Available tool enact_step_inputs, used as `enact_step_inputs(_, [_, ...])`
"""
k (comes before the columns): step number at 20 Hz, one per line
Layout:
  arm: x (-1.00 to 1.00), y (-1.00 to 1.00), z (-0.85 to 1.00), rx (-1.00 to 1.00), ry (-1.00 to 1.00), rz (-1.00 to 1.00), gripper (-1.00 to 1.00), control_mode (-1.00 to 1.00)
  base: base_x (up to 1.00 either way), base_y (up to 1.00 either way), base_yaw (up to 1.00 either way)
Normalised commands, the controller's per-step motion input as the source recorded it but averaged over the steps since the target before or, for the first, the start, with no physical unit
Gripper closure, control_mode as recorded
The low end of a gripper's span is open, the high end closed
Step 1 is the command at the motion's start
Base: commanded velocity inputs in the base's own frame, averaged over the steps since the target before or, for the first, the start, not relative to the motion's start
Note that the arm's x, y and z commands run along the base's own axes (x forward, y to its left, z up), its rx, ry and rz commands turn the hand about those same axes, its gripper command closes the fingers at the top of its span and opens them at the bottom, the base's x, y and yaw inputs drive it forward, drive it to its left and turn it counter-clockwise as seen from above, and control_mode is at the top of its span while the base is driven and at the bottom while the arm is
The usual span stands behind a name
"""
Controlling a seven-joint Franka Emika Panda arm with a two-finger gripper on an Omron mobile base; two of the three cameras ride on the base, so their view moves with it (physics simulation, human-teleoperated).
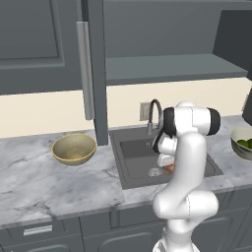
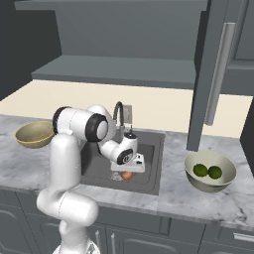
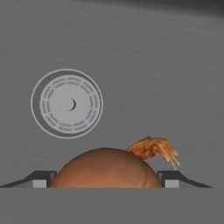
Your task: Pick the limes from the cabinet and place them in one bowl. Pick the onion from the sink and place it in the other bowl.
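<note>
The orange-red onion [image 3: 105, 168] rests on the floor of the dark sink [image 1: 129, 162], beside the round silver drain [image 3: 66, 104]. My gripper [image 3: 106, 180] reaches down into the basin, and its two fingertips press against the onion's sides. The onion [image 2: 127, 175] peeks out just under the hand. Two dark green limes [image 2: 200, 170] [image 2: 215, 172] lie in the pale cream-grey bowl [image 2: 208, 187] on the counter right of the sink. Left of the sink sits the golden-tan bowl [image 1: 74, 149], with nothing in it. Above, the cabinet [image 1: 172, 69] is open and its shelf is bare.
The open cabinet door [image 1: 97, 74] with its silver bar handle [image 1: 85, 69] hangs down between the golden-tan bowl and the sink. A curved dark faucet [image 1: 155, 110] rises at the basin's back edge. My arm's elbow stands over the sink's front.
</note>
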Motion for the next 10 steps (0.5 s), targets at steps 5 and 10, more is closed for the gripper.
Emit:
enact_step_inputs(5, [-0.08,-0.03,0.29,0.00,0.00,0.00,1.00,-1.00,0.00,0.00,0.00])
enact_step_inputs(10, [-0.10,-0.03,0.34,0.00,0.00,-0.01,1.00,-1.00,0.00,0.00,0.00])
